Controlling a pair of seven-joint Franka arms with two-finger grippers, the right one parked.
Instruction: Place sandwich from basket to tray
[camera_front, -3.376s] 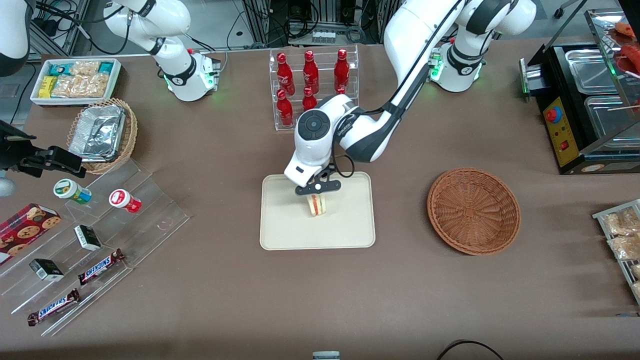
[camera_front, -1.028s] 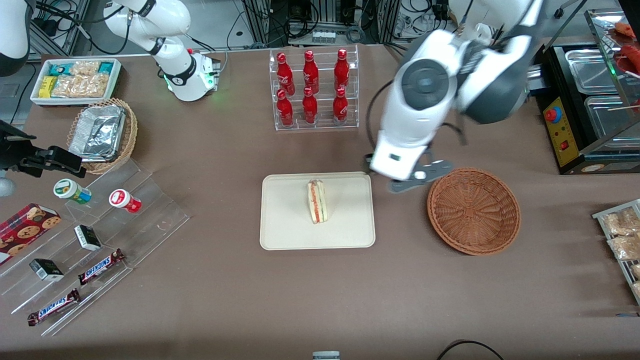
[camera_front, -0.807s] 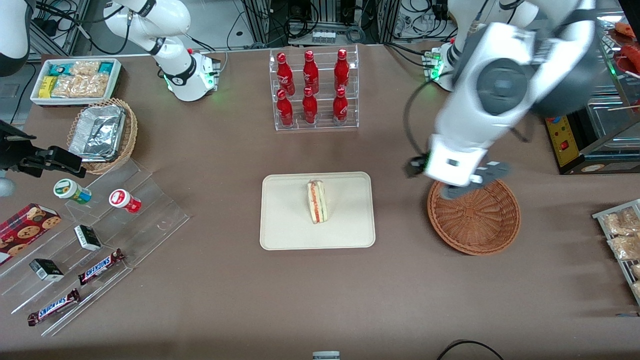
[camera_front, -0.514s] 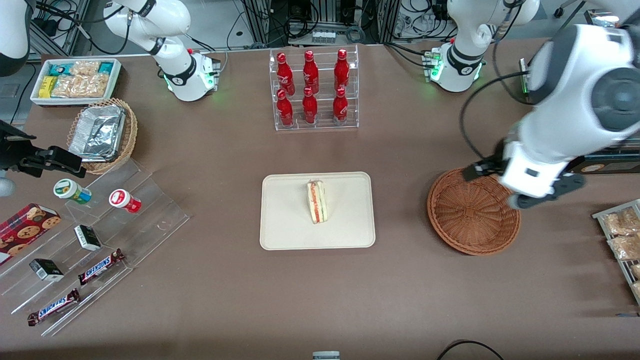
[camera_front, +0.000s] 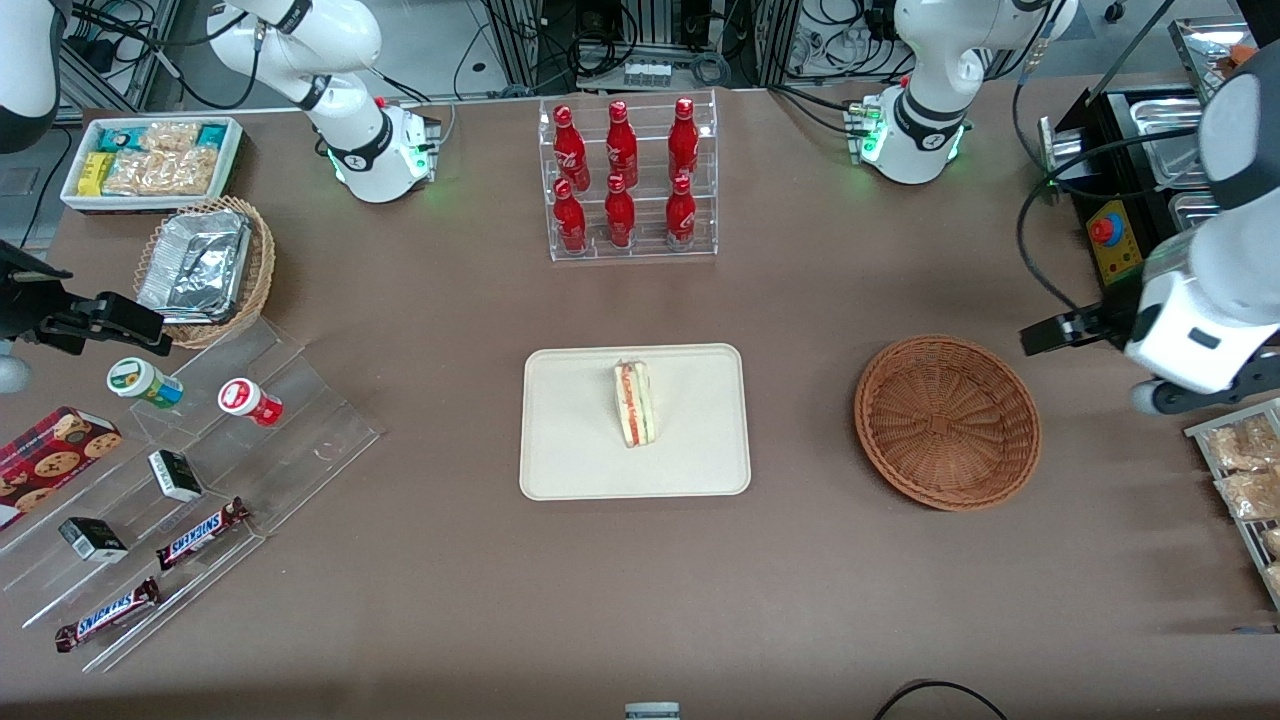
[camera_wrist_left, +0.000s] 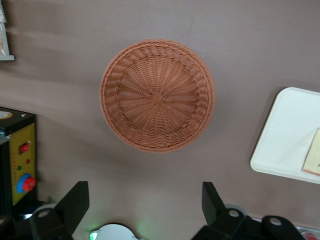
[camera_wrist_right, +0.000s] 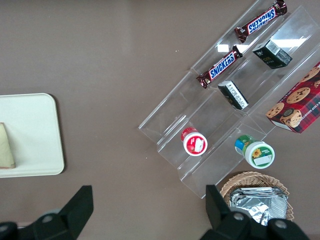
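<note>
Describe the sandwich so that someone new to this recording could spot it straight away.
Find the cream tray in the middle of the table, nearer the front camera than the rack of red bottles. The sandwich rests on it alone: a pale bread wedge with an orange and green cut edge. The brown basket beside the tray holds nothing; the open claw hangs above the table's working-arm end.

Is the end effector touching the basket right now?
Apart. In the front view the end effector hangs off toward the working arm's end of the table, bare tabletop showing between it and the basket. The left wrist view shows open fingers holding nothing.
</note>
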